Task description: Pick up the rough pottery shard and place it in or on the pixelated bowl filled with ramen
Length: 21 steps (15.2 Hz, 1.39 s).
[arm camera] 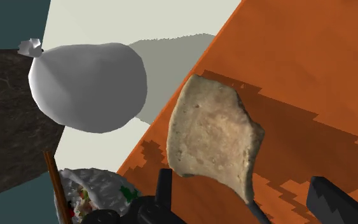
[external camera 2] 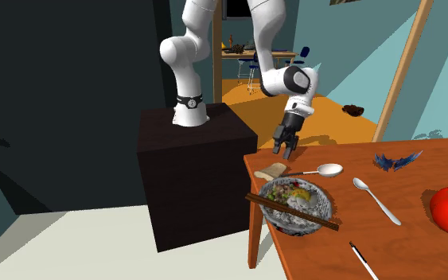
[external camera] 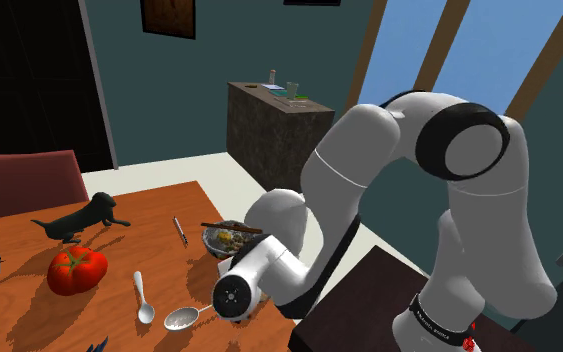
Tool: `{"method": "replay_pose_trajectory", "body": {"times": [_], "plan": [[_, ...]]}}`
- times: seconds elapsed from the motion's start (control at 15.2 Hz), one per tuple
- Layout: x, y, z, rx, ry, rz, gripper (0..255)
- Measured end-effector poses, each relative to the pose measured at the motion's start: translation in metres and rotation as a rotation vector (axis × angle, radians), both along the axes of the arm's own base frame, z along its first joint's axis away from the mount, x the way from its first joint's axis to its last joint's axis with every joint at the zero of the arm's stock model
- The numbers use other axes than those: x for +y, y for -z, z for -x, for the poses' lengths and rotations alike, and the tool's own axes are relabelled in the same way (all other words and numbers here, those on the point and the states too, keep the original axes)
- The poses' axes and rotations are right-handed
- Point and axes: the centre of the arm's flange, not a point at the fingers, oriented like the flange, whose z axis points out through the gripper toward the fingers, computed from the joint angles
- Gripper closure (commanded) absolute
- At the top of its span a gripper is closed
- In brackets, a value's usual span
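Note:
The pottery shard (arm camera: pixel 212 133) is a flat, rough beige piece lying on the orange table (arm camera: pixel 311 83) close to its corner. In the second exterior view the shard (external camera 2: pixel 271 170) sits just beside the ramen bowl (external camera 2: pixel 298 203), which has dark chopsticks (external camera 2: pixel 290 211) laid across it. My gripper (external camera 2: pixel 286 150) hangs a little above the shard, open and holding nothing. In the wrist view the gripper (arm camera: pixel 244 186) has its black fingers (arm camera: pixel 165 184) standing apart, the shard's near edge between them and untouched. The bowl (arm camera: pixel 95 194) shows beside one finger, and the bowl (external camera: pixel 227 238) appears past my forearm in the shoulder view.
A metal ladle (external camera 2: pixel 319 169) lies right by the shard, a spoon (external camera 2: pixel 373 199) beyond it. A tomato (external camera: pixel 76 268), a black dog figure (external camera: pixel 79 218) and a thin utensil (external camera: pixel 180 231) sit farther along the table. The dark stand (external camera 2: pixel 194 171) is beside the table edge; a red chair (external camera: pixel 31 180) is at the far end.

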Motion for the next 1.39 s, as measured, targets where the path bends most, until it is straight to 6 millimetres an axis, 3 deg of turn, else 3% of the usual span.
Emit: {"method": "replay_pose_trajectory", "body": {"times": [0.07,0.2,0.59,1.06,1.12,1.39], "plan": [[0.015,0.010,0.013,-0.039,-0.027,0.058,0],[0.027,0.019,0.022,-0.076,-0.048,0.106,0],[0.013,0.043,0.011,-0.091,-0.054,0.123,0],[0.010,0.048,0.009,-0.091,-0.054,0.123,0],[0.010,0.048,0.009,-0.091,-0.054,0.123,255],[0.010,0.047,0.008,-0.092,-0.054,0.123,255]]}}
